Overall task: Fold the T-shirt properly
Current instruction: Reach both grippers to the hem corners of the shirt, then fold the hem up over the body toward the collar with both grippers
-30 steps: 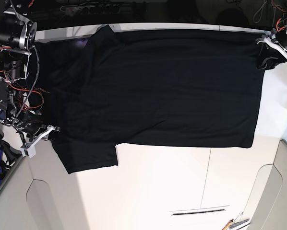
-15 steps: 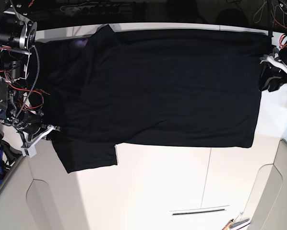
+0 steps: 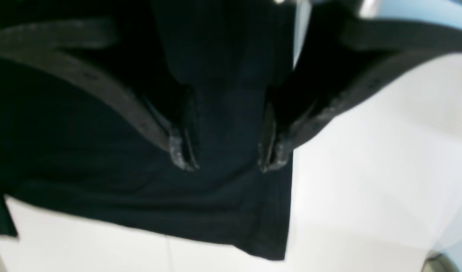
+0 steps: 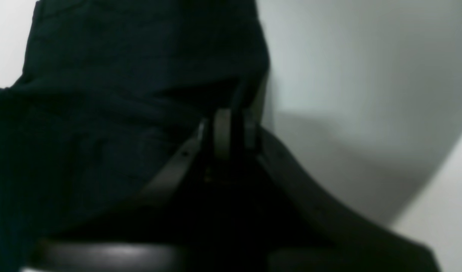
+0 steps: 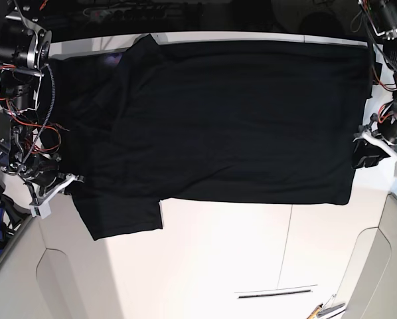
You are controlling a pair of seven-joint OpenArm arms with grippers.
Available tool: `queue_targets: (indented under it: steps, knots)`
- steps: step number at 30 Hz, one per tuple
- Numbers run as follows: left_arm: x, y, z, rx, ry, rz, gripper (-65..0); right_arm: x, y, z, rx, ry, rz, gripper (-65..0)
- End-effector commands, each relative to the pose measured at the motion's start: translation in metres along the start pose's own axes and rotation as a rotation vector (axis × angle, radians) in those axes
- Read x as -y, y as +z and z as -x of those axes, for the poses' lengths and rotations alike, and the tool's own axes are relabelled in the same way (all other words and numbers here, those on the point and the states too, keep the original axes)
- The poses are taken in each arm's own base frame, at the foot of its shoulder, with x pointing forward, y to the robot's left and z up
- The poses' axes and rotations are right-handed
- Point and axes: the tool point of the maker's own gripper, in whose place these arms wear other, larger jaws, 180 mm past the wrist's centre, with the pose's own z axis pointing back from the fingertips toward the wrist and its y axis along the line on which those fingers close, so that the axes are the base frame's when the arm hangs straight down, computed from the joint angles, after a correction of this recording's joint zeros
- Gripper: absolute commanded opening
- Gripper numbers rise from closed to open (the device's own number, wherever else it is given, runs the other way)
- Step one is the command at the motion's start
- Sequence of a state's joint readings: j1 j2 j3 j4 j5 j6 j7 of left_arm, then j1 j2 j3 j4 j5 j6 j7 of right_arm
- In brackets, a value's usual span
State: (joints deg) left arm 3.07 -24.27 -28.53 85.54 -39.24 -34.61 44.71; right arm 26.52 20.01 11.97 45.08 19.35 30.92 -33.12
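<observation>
The T-shirt (image 5: 232, 119) lies spread flat on the white table, plain black side up, with its hem toward the right of the base view and its sleeves toward the left. My left gripper (image 5: 370, 151) hovers over the hem edge. In the left wrist view the left gripper (image 3: 227, 160) stands open above the black cloth (image 3: 223, 204), near the hem corner. My right gripper (image 5: 60, 186) sits at the near sleeve. In the right wrist view its fingers (image 4: 221, 132) are pressed together on a raised fold of the cloth (image 4: 121, 75).
The white table (image 5: 218, 266) extends toward the front, with a thin slot (image 5: 275, 292) in it. Arm hardware and red cables (image 5: 16, 86) crowd the left edge. A few small tools (image 5: 328, 309) lie at the bottom edge.
My left gripper opened a little more and moved nearer along the hem edge. My right gripper closed on the sleeve cloth.
</observation>
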Motion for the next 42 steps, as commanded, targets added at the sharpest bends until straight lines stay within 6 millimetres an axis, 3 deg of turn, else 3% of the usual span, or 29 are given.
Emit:
queue_targets:
  steps: [1,8,12,15,19,26,38,40,42]
  knots:
    - [-0.005,-0.005,-0.028,0.062,-0.014,-0.006,-35.7,0.004,0.005,-0.02,0.04,0.017,0.007,-65.0]
    - [-0.017,-0.058,-0.06,0.04,0.041,-0.009,-35.4,0.004,0.005,-0.019,0.037,0.016,0.007,-65.0]
    - [-0.04,-0.074,-0.079,0.057,0.055,-0.097,-28.2,0.004,0.005,-0.018,0.036,0.017,0.007,-65.0]
    - [-0.05,-0.083,-0.084,0.037,0.058,-0.127,-27.4,0.004,0.005,-0.019,0.038,0.016,0.007,-65.0]
    - [-0.056,-0.095,-0.077,0.006,0.125,-0.13,-27.4,0.004,0.005,-0.019,0.038,0.016,0.007,-65.0]
    - [-0.068,-0.106,-0.043,-0.034,0.235,-0.15,-27.4,0.004,0.005,-0.019,0.037,0.016,0.007,-65.0]
    - [-0.03,-0.124,-0.03,-0.049,0.268,-0.046,-27.5,0.004,0.005,-0.019,0.037,0.017,0.007,-65.0]
    - [-0.029,-0.125,-0.031,-0.049,0.269,-0.045,-34.4,0.004,0.005,-0.019,0.037,0.016,0.007,-65.0]
    - [-0.031,-0.124,-0.033,-0.038,0.267,-0.049,-52.0,0.004,0.005,-0.019,0.038,0.016,0.007,-65.0]
